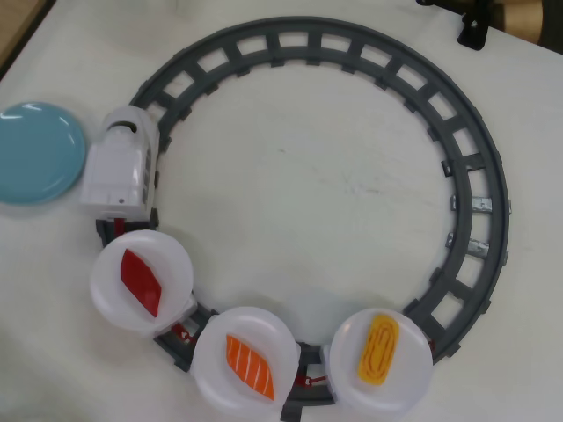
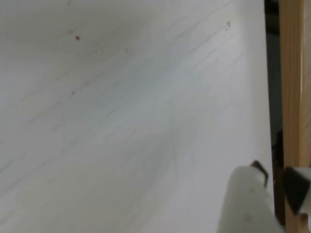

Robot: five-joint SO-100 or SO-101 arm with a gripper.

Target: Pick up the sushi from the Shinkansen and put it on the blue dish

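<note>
In the overhead view the yellow-orange sushi (image 1: 379,349) with a swirl on top lies on the rear white plate (image 1: 413,387) at the bottom right of the track. The white Shinkansen (image 1: 120,167) stands at the left of the ring track and pulls three plate cars. The light-blue dish (image 1: 35,151) lies on the table just left of the engine and holds nothing. My gripper does not show in the overhead view. In the wrist view the dark tips of both fingers show at the bottom right, above bare table. I cannot tell whether the gripper is open or shut.
A grey ring track (image 1: 479,185) fills the table. A dark red piece (image 1: 141,281) and an orange striped piece (image 1: 251,366) lie on the other two plates. A dark fixture (image 1: 475,26) sits at the top right edge. A wooden strip (image 2: 293,87) borders the table in the wrist view.
</note>
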